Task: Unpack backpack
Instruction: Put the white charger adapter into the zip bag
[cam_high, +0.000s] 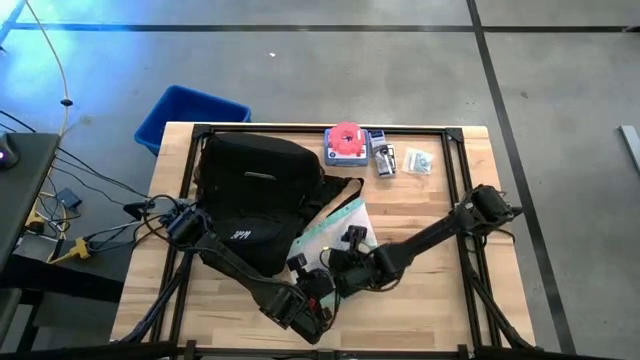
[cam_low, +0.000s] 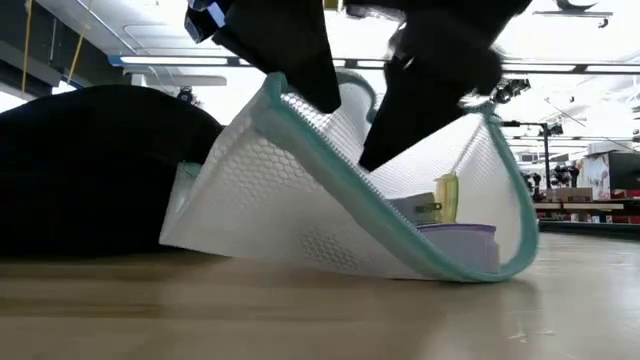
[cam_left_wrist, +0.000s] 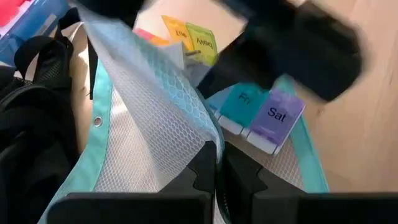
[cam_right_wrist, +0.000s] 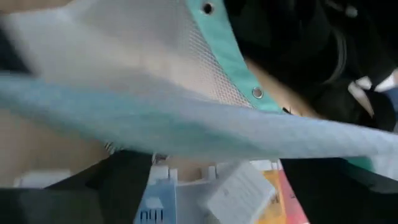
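The big soft black backpack (cam_high: 255, 195) is lying on the wooden desk (cam_high: 440, 290). Just beside it, the left tool (cam_left_wrist: 216, 173) is pinching a white mesh pouch (cam_high: 330, 232) with teal edges. The right tool (cam_high: 352, 240) is standing wide inside the pouch.

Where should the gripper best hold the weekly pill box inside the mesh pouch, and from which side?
Probably the purple "Sat" end of the pill box, entering through the mesh pouch's open teal-edged mouth. That end lies nearest the opening, and the left gripper pinches the mesh edge up, holding the mouth open.
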